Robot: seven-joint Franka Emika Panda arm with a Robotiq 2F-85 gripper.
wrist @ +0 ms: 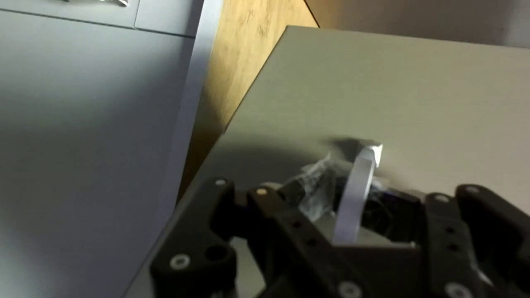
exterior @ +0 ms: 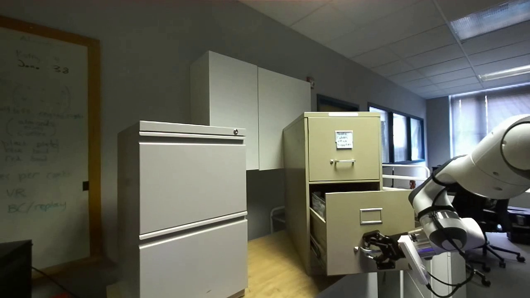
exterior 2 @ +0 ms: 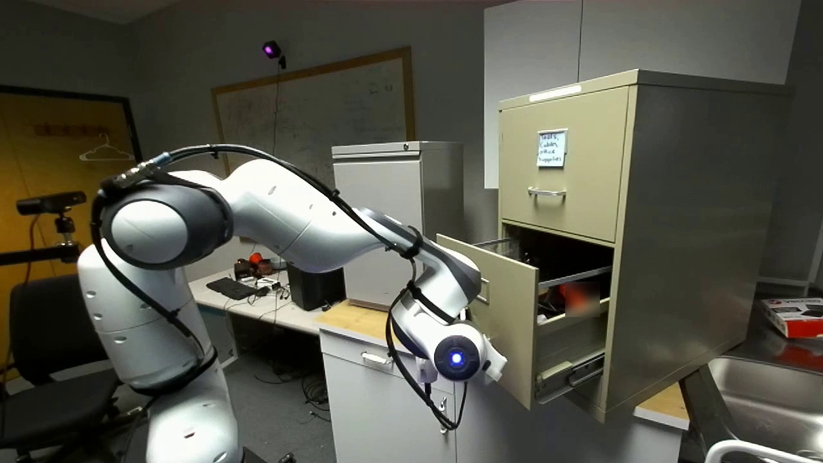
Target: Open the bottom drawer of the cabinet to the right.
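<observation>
The beige-tan filing cabinet [exterior: 295,198] shows in both exterior views, also here [exterior 2: 701,244]. Its bottom drawer [exterior: 343,231] stands part-way out; its inside shows in an exterior view [exterior 2: 508,308], with an orange-red item [exterior 2: 582,299] in it. The drawer front fills much of the wrist view [wrist: 393,91]. My gripper [exterior: 372,250] is at the drawer's metal handle. In the wrist view, the fingers [wrist: 352,200] are close on both sides of the handle bar [wrist: 357,186] and appear shut on it. The arm's wrist hides the gripper and handle in an exterior view.
The upper drawer [exterior: 343,169], with a white label card, is closed. A light-grey two-drawer cabinet [exterior: 192,182] stands beside the filing cabinet on the wooden counter [exterior: 267,252]. A sink [exterior 2: 765,392] and a red-white box [exterior 2: 797,315] are beyond the filing cabinet's far side.
</observation>
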